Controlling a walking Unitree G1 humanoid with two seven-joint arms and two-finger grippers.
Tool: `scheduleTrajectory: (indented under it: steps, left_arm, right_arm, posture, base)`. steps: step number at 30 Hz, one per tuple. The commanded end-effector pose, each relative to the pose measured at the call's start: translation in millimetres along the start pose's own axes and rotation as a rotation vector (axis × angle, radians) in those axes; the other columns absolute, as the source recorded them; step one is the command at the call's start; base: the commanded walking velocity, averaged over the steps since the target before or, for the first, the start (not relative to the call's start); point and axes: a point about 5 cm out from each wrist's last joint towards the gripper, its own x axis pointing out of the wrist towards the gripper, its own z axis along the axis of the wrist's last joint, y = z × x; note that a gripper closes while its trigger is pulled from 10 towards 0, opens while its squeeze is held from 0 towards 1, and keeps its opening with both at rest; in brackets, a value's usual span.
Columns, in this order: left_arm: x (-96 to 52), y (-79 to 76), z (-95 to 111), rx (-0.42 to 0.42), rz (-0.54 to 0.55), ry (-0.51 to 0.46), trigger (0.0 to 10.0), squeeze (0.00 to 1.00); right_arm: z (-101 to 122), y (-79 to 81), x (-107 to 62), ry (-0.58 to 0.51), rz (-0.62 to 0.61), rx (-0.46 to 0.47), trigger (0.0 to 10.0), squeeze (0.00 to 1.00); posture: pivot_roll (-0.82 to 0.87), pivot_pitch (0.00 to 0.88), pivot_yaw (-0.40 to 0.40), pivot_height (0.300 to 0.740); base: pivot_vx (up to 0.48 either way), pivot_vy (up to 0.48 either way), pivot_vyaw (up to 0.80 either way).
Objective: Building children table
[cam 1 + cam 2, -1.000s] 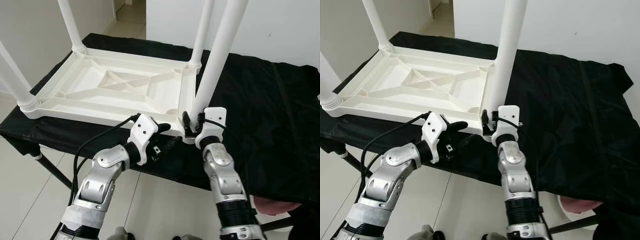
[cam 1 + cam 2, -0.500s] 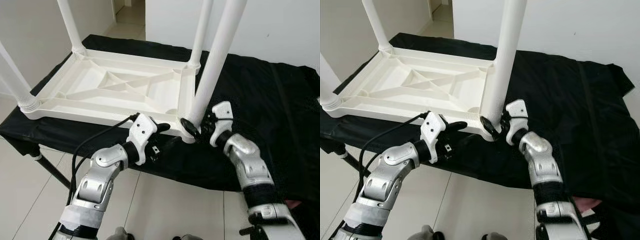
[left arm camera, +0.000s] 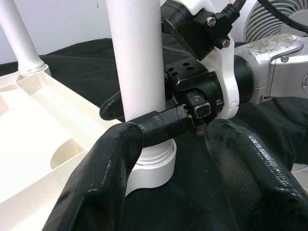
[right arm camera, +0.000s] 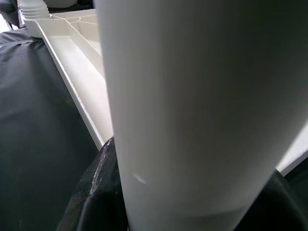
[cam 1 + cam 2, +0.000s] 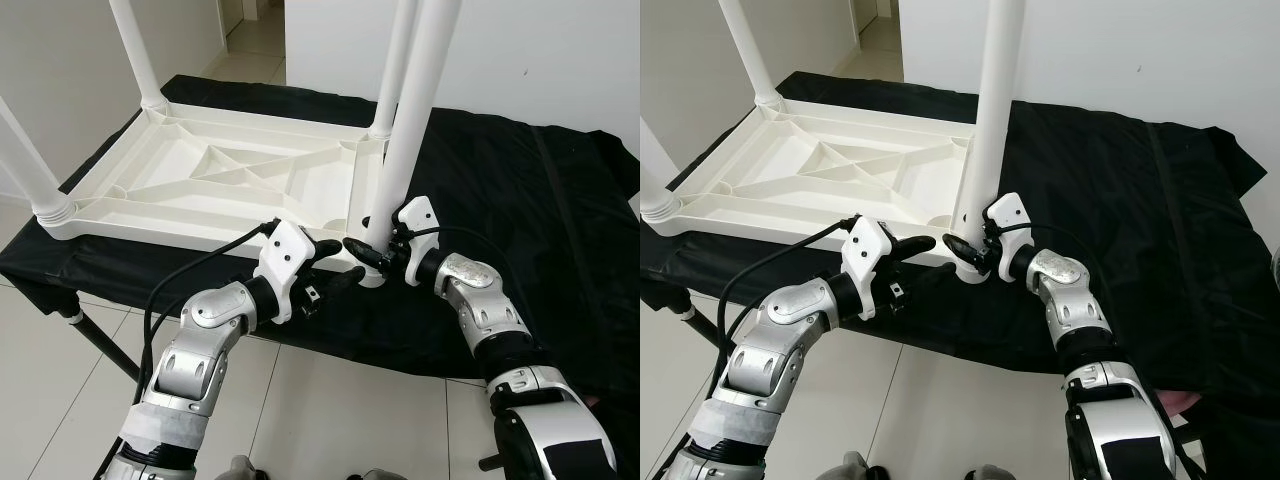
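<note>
seating the near-right leg

the white tabletop (image 5: 215, 180) lies upside down on a black cloth (image 5: 520, 190) over a folding stand, ribs facing up so the corner sockets are reachable. four white legs stand upright in the corners; the near-right leg (image 5: 408, 130) is the one in hand, its collar (image 3: 151, 166) seated at the corner nearest the robot.

the right gripper (image 5: 372, 248) clasps this leg low, just above the collar, one black finger on each side of the tube; the jaws are closed on the leg. a low hold likely gives best control for turning or pressing the leg home.

the left gripper (image 5: 333, 268) hovers just beside the same corner, jaws spread wide and holding nothing, fingers (image 3: 103, 178) aimed at the collar, probably to brace the tabletop against the twist
</note>
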Motion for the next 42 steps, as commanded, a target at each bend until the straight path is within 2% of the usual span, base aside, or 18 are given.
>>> scheduleTrajectory:
  steps: [1, 5, 6, 7, 11, 15, 16, 17, 18, 20, 22, 25, 30, 32, 34, 38, 39, 42]
  left_arm:
    - [-2.4, 5.3, 0, 0.008, 0.097, 0.013, 10.0, 0.00]
    - [-2.1, 5.4, 0, 0.007, 0.094, 0.012, 10.0, 0.00]
    - [-2.0, 5.6, 0, 0.006, 0.094, 0.011, 10.0, 0.00]
    - [-1.9, 5.7, 0, 0.005, 0.095, 0.010, 10.0, 0.00]
    - [-1.9, 5.9, 0, 0.004, 0.095, 0.010, 10.0, 0.00]
    - [-1.3, 5.0, 0, 0.002, 0.095, 0.007, 10.0, 0.00]
    - [-0.9, 4.3, 0, 0.000, 0.094, 0.006, 10.0, 0.00]
    - [-0.9, 4.3, 0, 0.000, 0.094, 0.006, 10.0, 0.00]
    - [-0.7, 3.5, 0, -0.002, 0.094, 0.004, 10.0, 0.00]
    - [-0.8, 3.3, 0, -0.003, 0.094, 0.003, 10.0, 0.00]
    - [-1.2, 2.7, -1, -0.005, 0.094, 0.003, 10.0, 0.00]
    - [-1.0, 2.3, -1, -0.006, 0.093, 0.002, 10.0, 0.00]
    - [-0.5, 1.6, -1, -0.007, 0.091, 0.001, 10.0, 0.00]
    - [-0.1, 1.2, -1, -0.007, 0.090, 0.000, 10.0, 0.00]
    - [1.2, 1.4, 0, -0.007, 0.086, -0.002, 10.0, 0.00]
    - [1.9, 0.5, 0, -0.005, 0.081, -0.004, 10.0, 0.00]
    - [2.2, 0.3, 0, -0.005, 0.080, -0.005, 10.0, 0.00]
    - [2.4, 0.2, 0, -0.005, 0.080, -0.007, 10.0, 0.00]
  right_arm:
    - [-12, 4.3, -1.5, 0.050, 0.052, 0.007, 0.0, 0.00]
    - [-13, 0.5, -2.5, 0.039, 0.018, 0.008, 0.0, 0.00]
    - [-12, -1.0, -2.7, 0.035, -0.012, 0.007, 4.7, 0.00]
    - [-11, -1.9, -2.8, 0.030, -0.034, 0.003, 10.0, 0.00]
    - [-10, -2.4, -2.8, 0.028, -0.047, 0.001, 10.0, 0.00]
    - [-7, -6.3, -2.9, 0.004, -0.175, 0.006, 10.0, 0.00]
    - [-4, -6.8, -3.0, -0.021, -0.283, 0.042, 10.0, 0.00]
    - [-4, -6.8, -3.0, -0.021, -0.283, 0.042, 10.0, 0.00]
    - [0, -4.4, -5.1, -0.043, -0.445, 0.094, 10.0, 0.00]
    - [1, -2.5, -6.3, -0.044, -0.499, 0.108, 10.0, 0.00]
    - [-1, 6.9, -10.6, -0.035, -0.661, 0.121, 10.0, 0.00]
    - [-2, 13.6, -13.1, -0.032, -0.750, 0.118, 10.0, 0.00]
    - [-4, 23.1, -13.6, -0.033, -0.825, 0.122, 10.0, 0.00]
    - [-4, 31.8, -11.6, -0.032, -0.863, 0.135, 10.0, 0.00]
    - [-4, 49.1, 0.3, -0.033, -0.807, 0.165, 10.0, 0.00]
    - [-1, 46.4, -4.9, -0.027, -0.846, 0.174, 10.0, 0.00]
    - [1, 43.9, -8.2, -0.034, -0.863, 0.179, 10.0, 1.00]
    - [3, 42.4, -10.6, -0.047, -0.868, 0.177, 10.0, 1.00]
  posture:
    - [-0.06, 0.029, 0.030, 0.740]
    - [-0.06, 0.029, 0.030, 0.740]
    - [-0.06, 0.029, 0.030, 0.740]
    - [-0.06, 0.029, 0.030, 0.740]
    - [-0.06, 0.029, 0.030, 0.740]
    - [-0.07, 0.032, 0.026, 0.740]
    - [-0.07, 0.036, 0.021, 0.740]
    - [-0.07, 0.036, 0.021, 0.740]
    - [-0.07, 0.036, 0.021, 0.740]
    - [-0.07, 0.036, 0.021, 0.740]
    - [-0.07, 0.036, 0.021, 0.740]
    - [-0.08, 0.038, 0.006, 0.740]
    - [-0.08, 0.038, 0.006, 0.740]
    - [-0.08, 0.035, 0.005, 0.740]
    - [-0.08, 0.030, 0.004, 0.740]
    - [-0.09, 0.028, 0.002, 0.740]
    - [-0.09, 0.024, 0.000, 0.740]
    - [-0.09, 0.024, 0.000, 0.740]
  base:
    - [0.000, 0.000, 0.00]
    - [0.000, 0.000, 0.00]
    - [0.000, 0.000, 0.00]
    - [0.000, 0.000, 0.00]
    - [0.000, 0.000, 0.00]
    - [0.000, 0.000, 0.00]
    - [0.000, 0.000, 0.00]
    - [0.000, 0.000, 0.00]
    - [0.000, 0.000, 0.00]
    - [0.000, 0.000, 0.00]
    - [0.000, 0.000, 0.00]
    - [0.000, 0.000, 0.00]
    - [0.000, 0.000, 0.00]
    - [0.000, 0.000, 0.00]
    - [0.000, 0.000, 0.00]
    - [0.000, 0.000, 0.00]
    - [0.000, 0.000, 0.00]
    - [0.000, 0.000, 0.00]
